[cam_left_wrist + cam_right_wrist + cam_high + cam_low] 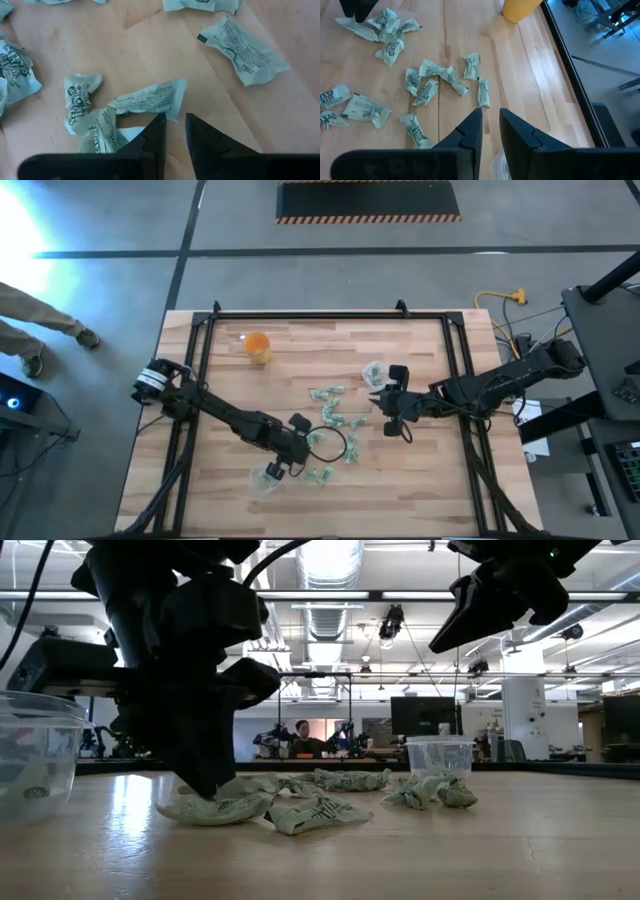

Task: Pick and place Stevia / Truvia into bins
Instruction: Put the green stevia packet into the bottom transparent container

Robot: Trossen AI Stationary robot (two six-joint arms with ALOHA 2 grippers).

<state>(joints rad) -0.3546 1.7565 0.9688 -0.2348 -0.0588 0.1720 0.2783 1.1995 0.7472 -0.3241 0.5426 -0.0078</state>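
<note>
Stevia sachets (333, 418), pale green and white and mostly crumpled, lie scattered over the middle of the wooden table (420, 490), between the two arms. One clear plastic cup (268, 476) stands near the table's front edge, just beside the left arm's wrist, with a few sachets in it as the low view shows (30, 755). The other clear cup (375, 371) stands further back, close to the right gripper, with crumpled sachets beside it in the low view. An orange cup (258, 347) stands apart toward the far left of the table.

The left gripper (174, 131) is down at the table among the sachets, its fingers drawn to a narrow gap, the tips at the edge of one flattened sachet (146, 99); whether that sachet is pinched cannot be told. The right gripper (490, 131) hangs above the table near the second cup, its fingers also narrow, with nothing seen between them. A person's legs (40, 330) show on the floor beyond the table's left side
</note>
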